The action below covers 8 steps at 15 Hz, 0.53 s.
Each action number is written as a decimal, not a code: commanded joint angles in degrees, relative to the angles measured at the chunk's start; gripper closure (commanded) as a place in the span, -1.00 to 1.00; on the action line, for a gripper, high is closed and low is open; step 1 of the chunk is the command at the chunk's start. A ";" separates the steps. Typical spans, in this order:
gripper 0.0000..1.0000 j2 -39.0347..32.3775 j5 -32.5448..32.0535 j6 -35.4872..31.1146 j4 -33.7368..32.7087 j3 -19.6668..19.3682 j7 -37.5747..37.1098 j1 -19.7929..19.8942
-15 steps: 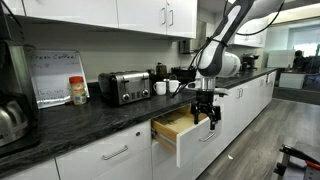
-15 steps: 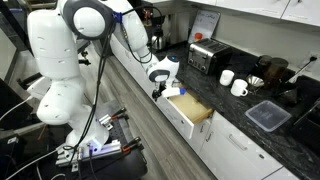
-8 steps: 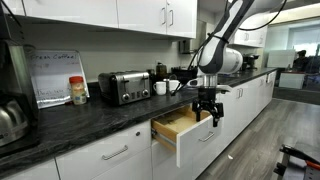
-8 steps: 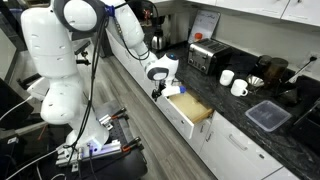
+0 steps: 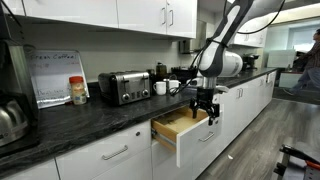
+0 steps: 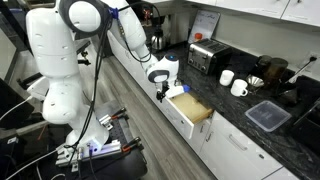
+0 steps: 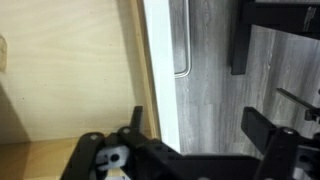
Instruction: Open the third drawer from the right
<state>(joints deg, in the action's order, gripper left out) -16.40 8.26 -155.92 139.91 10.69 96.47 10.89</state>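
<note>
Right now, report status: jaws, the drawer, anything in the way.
Gripper jaws open, holding nothing, above the drawer front. Third drawer from the right pulled out, wood box showing. No obstruction seen in front of it.

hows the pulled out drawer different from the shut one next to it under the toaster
The open drawer stands pulled out from the cabinet line; the shut drawer sits flush with it. The open drawer shows its tan wood inside; the shut drawer shows only its front. The gripper hangs over the open drawer's front, well away from the shut drawer. Both have white fronts with a horizontal silver bar handle.
</note>
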 commanded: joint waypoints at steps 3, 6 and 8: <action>-1.00 -7.04 -0.63 -9.47 0.00 1.50 4.52 1.13; -1.00 -7.87 -1.50 -6.49 0.36 3.05 4.24 2.14; -1.00 -6.35 -2.51 -0.89 0.28 3.01 3.85 1.72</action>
<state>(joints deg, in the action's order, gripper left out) -24.29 7.49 -163.33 139.80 12.43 99.76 11.28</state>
